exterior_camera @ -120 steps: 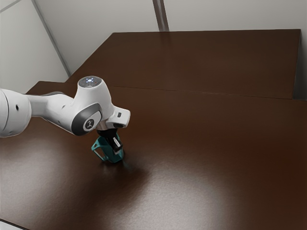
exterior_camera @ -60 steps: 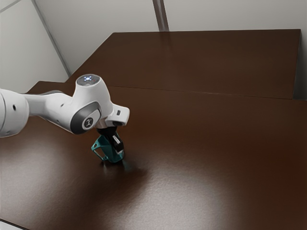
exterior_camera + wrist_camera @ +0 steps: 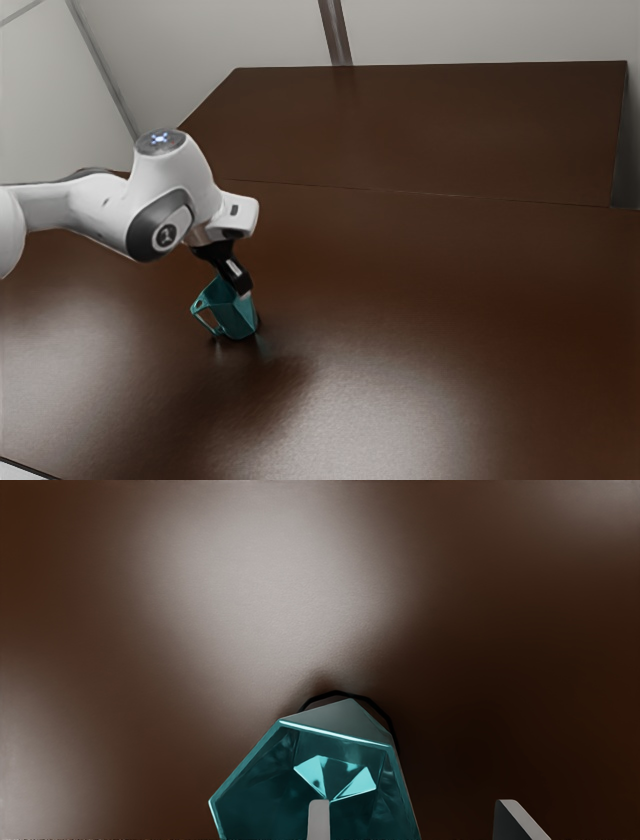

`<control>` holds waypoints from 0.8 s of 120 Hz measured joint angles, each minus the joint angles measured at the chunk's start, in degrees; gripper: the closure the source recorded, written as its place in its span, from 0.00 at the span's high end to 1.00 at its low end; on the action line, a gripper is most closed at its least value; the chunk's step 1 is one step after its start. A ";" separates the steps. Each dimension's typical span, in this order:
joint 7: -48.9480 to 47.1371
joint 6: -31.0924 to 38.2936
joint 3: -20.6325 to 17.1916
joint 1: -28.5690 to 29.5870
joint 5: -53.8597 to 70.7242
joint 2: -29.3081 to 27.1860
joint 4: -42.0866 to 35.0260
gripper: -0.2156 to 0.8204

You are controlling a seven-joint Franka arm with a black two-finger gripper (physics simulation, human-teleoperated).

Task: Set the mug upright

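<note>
In the exterior view my gripper (image 3: 243, 293) is at the upper rim of the teal mug (image 3: 233, 312), which stands upright on the table with its handle toward the exterior view's left. Seen from above in the wrist view, the mug (image 3: 250, 775) has a many-sided open mouth and a faceted inside. My gripper (image 3: 412, 812) is open in that view, its fingers far apart: one over the mug's mouth, the other outside the wall. A gap shows between the outer finger and the mug.
The dark brown table (image 3: 430, 300) carries a glossy patch of light. A second brown tabletop section (image 3: 420, 130) lies beyond a seam, with a pale wall (image 3: 480, 30) behind it.
My hand has risen and drawn back toward the exterior view's left, its fingertips higher relative to the mug. The mug stays where it was.
</note>
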 joint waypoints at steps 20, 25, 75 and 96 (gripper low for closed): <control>-0.31 -2.12 -0.23 0.11 -0.31 -0.02 5.04 0.53; -0.38 -3.17 -0.24 0.16 -0.57 0.72 7.51 0.55; -1.35 -17.94 -0.07 1.95 -9.32 15.01 31.42 0.74; -2.53 -22.94 0.30 2.15 -11.79 16.30 35.62 0.77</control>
